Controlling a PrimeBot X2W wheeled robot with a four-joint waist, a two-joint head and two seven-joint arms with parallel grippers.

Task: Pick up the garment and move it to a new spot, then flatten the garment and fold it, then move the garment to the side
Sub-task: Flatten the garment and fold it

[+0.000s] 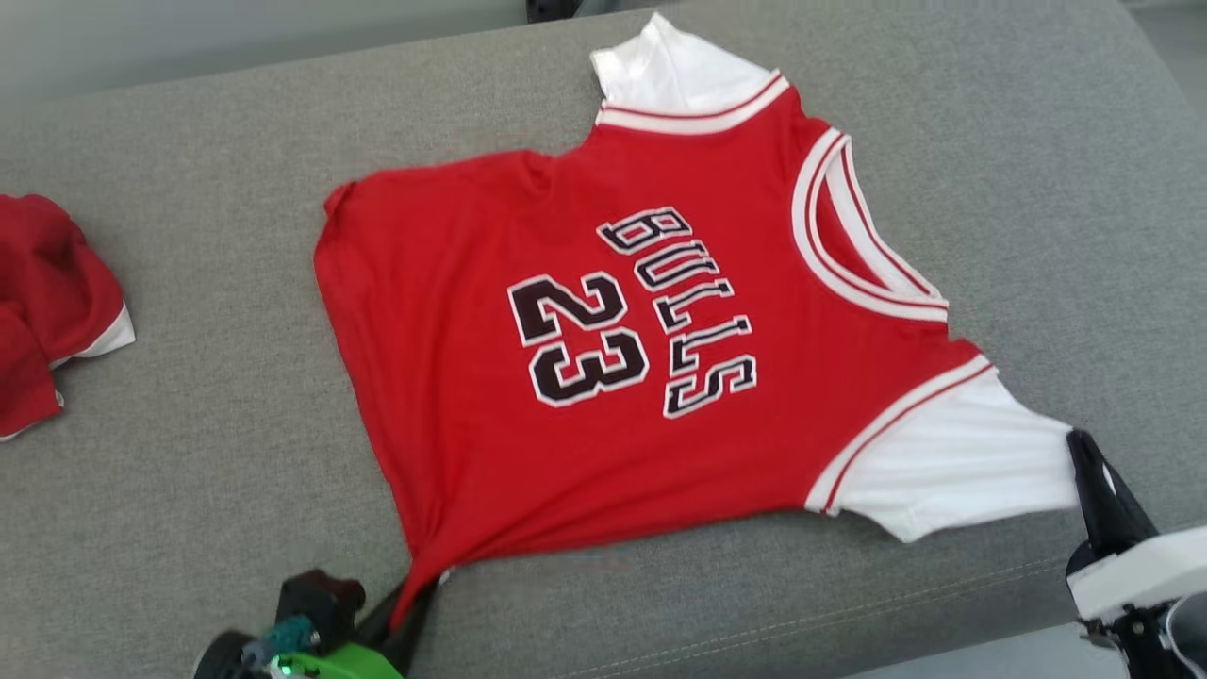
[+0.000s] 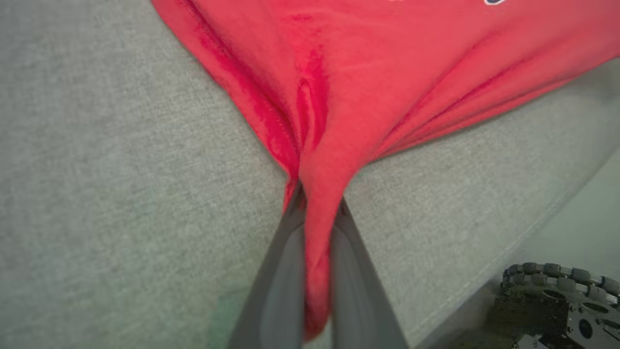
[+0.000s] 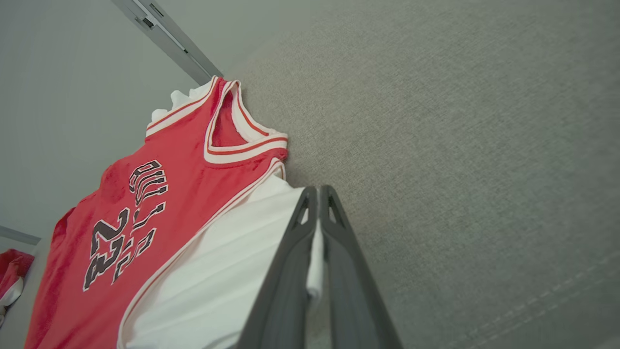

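Garment (image 1: 585, 377), red jersey, spread print-up on gray cushion (image 1: 189, 471). Bottom hem corner bunched between left gripper (image 1: 410, 604) fingers, pinched tight. White sleeve edge clamped between right gripper (image 1: 1082, 448) fingers, pressed together. Second red cloth (image 1: 47, 302) far left, well apart.

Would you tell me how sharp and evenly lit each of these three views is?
Head view: soft, even light, hardly any shadow, lettering on the jersey crisp. Left wrist view: the left end effector, close to the lens, is blurred. Right wrist view: wide-angle tilt slants the grey cushion; the right end effector is fairly sharp, the white sleeve bright but not blown out.
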